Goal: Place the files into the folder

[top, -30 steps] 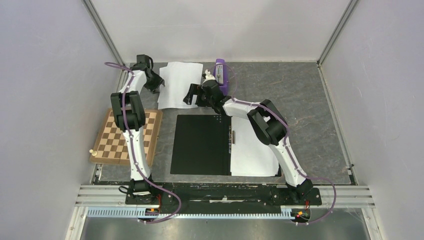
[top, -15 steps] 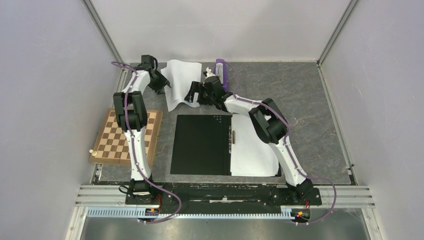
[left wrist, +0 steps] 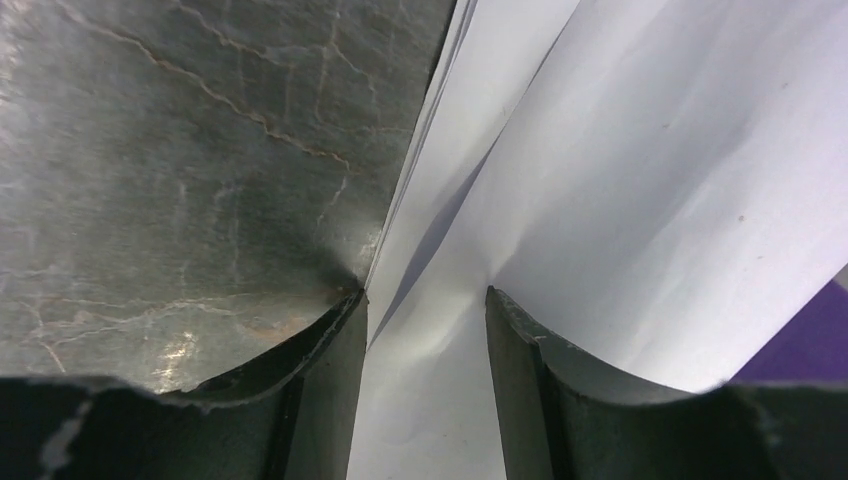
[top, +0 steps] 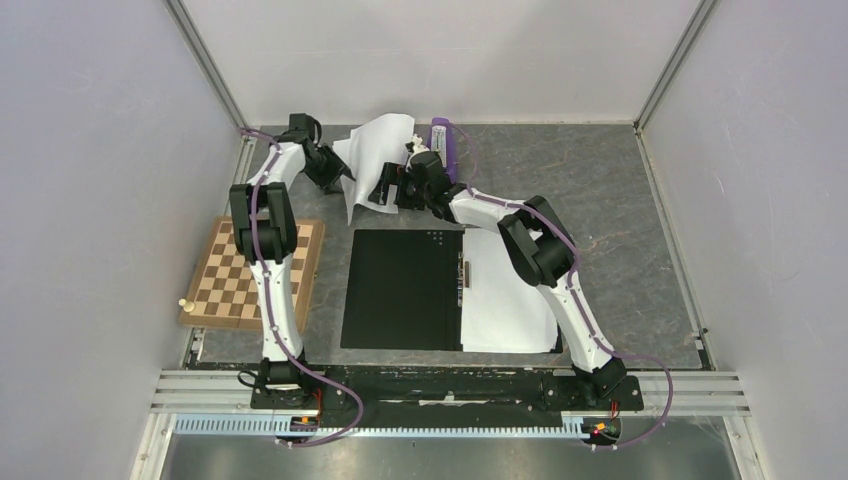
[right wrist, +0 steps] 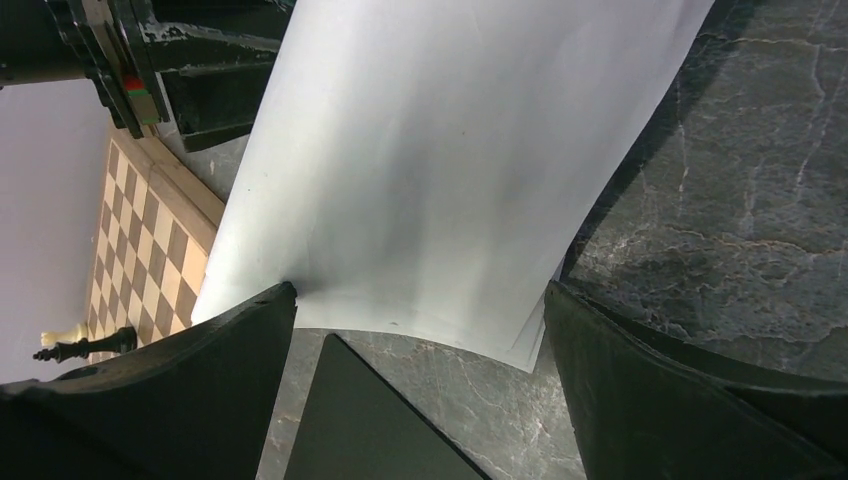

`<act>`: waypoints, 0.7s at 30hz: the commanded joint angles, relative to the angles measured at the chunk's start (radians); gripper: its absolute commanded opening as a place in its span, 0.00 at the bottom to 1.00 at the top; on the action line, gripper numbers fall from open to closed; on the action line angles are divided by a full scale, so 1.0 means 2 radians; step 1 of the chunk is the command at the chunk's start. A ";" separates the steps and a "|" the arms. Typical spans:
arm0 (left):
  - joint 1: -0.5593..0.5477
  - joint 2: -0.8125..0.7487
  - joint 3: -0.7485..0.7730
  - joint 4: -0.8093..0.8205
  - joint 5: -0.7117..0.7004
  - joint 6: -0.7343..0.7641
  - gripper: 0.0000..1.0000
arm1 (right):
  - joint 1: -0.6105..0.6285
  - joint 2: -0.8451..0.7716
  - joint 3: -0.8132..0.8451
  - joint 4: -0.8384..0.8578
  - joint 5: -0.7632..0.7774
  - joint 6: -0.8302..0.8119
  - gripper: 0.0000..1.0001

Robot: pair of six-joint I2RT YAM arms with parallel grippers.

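**Left pincer (left wrist: 425,300) half open astride the files, right pincer (right wrist: 420,300) wide open**

Your L pincer stands approx. half open at the left edge of the files (top: 378,150). They lie at the far side of the table (top: 600,200), just beyond the open folder (top: 400,290). One finger seems to rest on the table beside the paper edge, the other on the paper. White paper shows in the gap, so nothing is clamped. The top sheet is buckled and rises in a curl next to that finger.

Your R pincer is opened to its full width. The near edge of the curled sheet lies between its fingers but is not pinched, so it holds nothing. One white sheet (top: 510,295) lies on the right half of the folder; the left half is bare black.

Handling, as I judge it: the sheets are very light, thin and floppy, i.e. w/o stiffness of their own. They probably slide easily on each other and on the table, and they will crease if you squeeze a fold. Do not take them flat from above, because the fingers would slip over. Take the raised part instead: close on the lifted edge near a corner, w/ a good bite of paper. I cannot tell how many sheets are in the curl, so check before you lift. Carry low & slow, since the free end will hang and could catch the metal clip (top: 461,275) or the purple object (top: 441,140).
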 commanded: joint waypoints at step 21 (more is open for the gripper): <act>-0.075 -0.110 -0.176 -0.024 -0.032 0.064 0.48 | 0.003 -0.140 -0.202 0.026 -0.013 -0.035 0.98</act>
